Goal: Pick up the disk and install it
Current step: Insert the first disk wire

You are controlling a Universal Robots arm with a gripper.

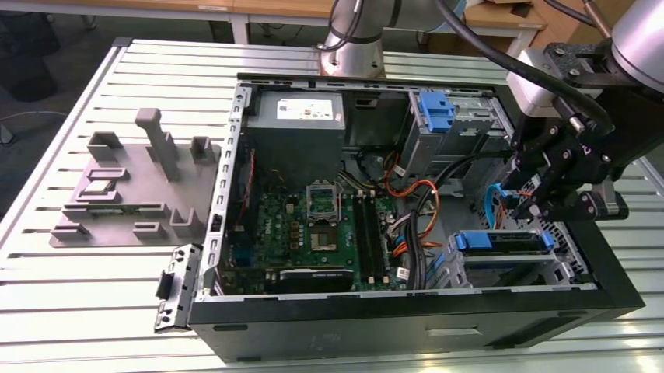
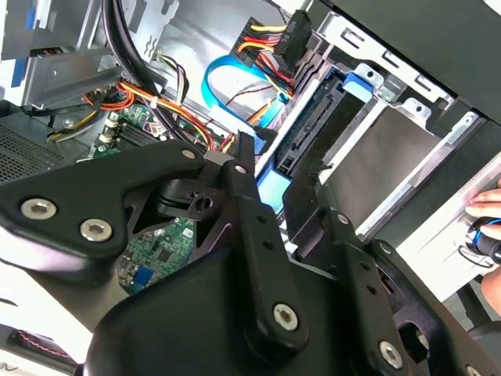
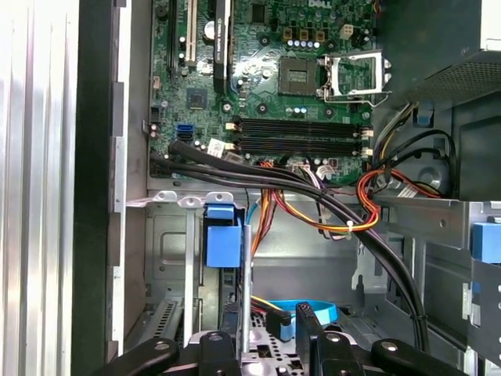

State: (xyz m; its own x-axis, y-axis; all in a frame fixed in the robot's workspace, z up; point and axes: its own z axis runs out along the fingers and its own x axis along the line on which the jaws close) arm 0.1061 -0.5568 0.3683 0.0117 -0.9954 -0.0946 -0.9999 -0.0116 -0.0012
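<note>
The disk (image 1: 498, 242) sits on edge in the metal drive cage (image 1: 515, 273) at the lower right of the exterior view, inside the open computer case (image 1: 415, 330). Its blue bracket shows along its upper edge. My gripper (image 1: 539, 211) hangs just above it and slightly toward the frame's right, over the case's right-hand side. I cannot tell whether anything of mine touches the disk.

In the second wrist view the disk (image 2: 311, 135) shows its dark connector edge and blue bracket. It lies just beyond my gripper (image 2: 274, 178), beside the cage's grey wall. In the first wrist view the disk's (image 3: 223, 244) blue bracket stands ahead of my gripper (image 3: 274, 335), with the motherboard (image 3: 274, 78) farther off.

My fingers (image 3: 305, 333) stand apart with a narrow gap between them. Through that gap I see a flat blue cable (image 3: 317, 310) and loose wiring, and nothing is clamped there.

A person's hand (image 2: 487, 200) shows at the right edge of the second wrist view, outside the case.
</note>
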